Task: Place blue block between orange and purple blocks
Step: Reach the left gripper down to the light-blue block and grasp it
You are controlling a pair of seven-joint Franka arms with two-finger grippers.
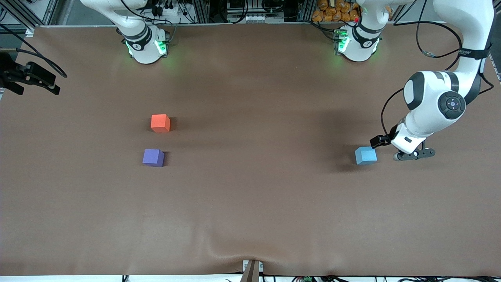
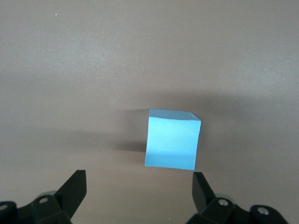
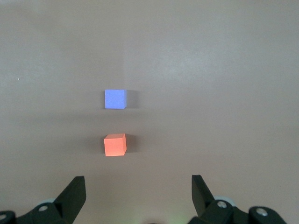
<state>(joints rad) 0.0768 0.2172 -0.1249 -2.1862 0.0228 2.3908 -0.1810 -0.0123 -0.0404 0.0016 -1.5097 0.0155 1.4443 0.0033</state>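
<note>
- The small sky-blue matte cube (image 1: 366, 155) sits on the brown table cover (image 1: 250, 211) toward the left arm's end, well apart from the other two cubes and about as near the front camera as the purple one
- It looks light and stiff, with plain flat faces and crisp edges; a matte surface like this should not slip much, and nothing about it looks fragile
- The best hold is probably across two opposite side faces, low enough that the fingers seat flat rather than on an edge
- The left gripper (image 1: 414, 154) hangs well above the table near the blue cube, its fingers (image 2: 74, 189) spread apart and holding nothing; in the left wrist view the cube (image 2: 171, 139) lies ahead of the open gap, not yet inside it
- The small violet-purple matte cube (image 1: 153, 157) rests toward the right arm's end, and the small orange-red matte cube (image 1: 160, 123) sits farther from the front camera, near it with a bare gap between
- That gap looks only a little wider than one cube, so the placement will need care
- The right gripper (image 3: 138, 196) is at the left edge of the front view; its fingers stand apart, empty, high over the table with both cubes (image 3: 115, 99) (image 3: 115, 144) ahead; this arm waits
</note>
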